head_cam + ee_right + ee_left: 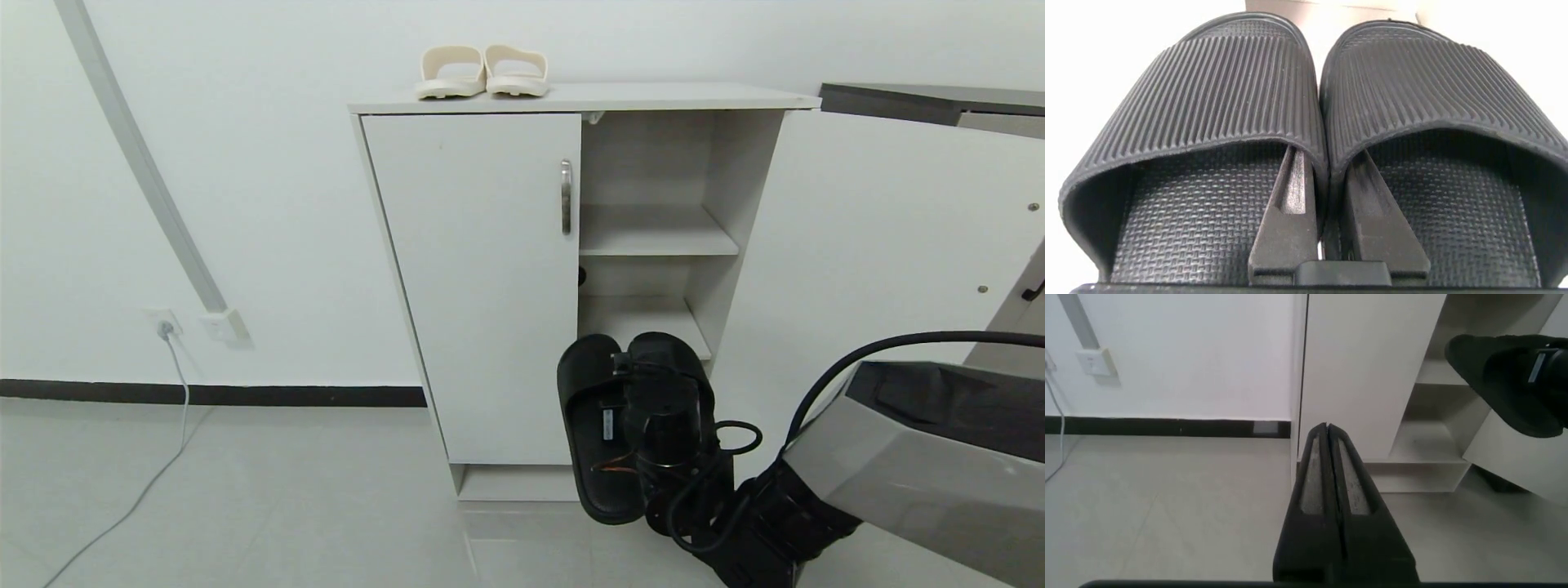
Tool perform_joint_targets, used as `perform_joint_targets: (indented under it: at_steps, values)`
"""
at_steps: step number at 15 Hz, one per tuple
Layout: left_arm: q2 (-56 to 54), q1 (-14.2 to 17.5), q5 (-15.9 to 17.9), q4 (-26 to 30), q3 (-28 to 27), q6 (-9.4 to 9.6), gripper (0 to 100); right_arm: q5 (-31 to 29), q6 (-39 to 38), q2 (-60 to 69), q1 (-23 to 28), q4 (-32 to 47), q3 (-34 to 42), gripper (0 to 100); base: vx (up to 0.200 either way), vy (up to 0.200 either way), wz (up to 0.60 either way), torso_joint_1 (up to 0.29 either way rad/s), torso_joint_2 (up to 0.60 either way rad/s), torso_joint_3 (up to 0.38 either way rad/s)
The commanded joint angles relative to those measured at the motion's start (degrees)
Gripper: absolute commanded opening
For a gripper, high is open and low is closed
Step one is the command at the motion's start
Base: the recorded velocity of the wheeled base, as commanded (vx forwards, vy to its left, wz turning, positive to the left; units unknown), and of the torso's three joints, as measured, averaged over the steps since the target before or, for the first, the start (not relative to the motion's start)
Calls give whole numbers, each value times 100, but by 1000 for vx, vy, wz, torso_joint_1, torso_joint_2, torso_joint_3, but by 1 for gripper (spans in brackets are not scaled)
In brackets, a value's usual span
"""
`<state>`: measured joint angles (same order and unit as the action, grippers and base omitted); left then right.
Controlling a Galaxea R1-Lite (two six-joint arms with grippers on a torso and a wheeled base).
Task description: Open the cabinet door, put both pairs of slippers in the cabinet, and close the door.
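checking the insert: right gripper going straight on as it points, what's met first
Probably the lower shelf in the open cabinet, with the held black slippers touching first; depth is unclear.

The cabinet [473,286] is viewed by the head camera from in front and above, at some distance, with wall [245,163] and floor [245,506] taken in. The left wrist camera is pointed low along the left gripper [1328,437] toward the cabinet's base. The black slippers [1315,122], shared by all views, are seen very closely from the right wrist.
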<state>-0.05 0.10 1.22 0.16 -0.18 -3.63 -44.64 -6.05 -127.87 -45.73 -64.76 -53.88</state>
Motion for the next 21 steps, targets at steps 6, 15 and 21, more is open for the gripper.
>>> perform_joint_targets:
  at_steps: [6,15,21]
  values:
    - [14,-1,1,2,1,-23,0,-1,-11,-151,64,-11,-26,0,0,-133,0,4,2,1]
    - [14,-1,-8,2,1,-32,0,140,-90,-318,222,-11,-272,0,0,0,0,0,0,0]
    - [14,-1,1,2,1,-32,0,237,-125,-327,240,-11,-254,0,0,0,0,0,0,0]
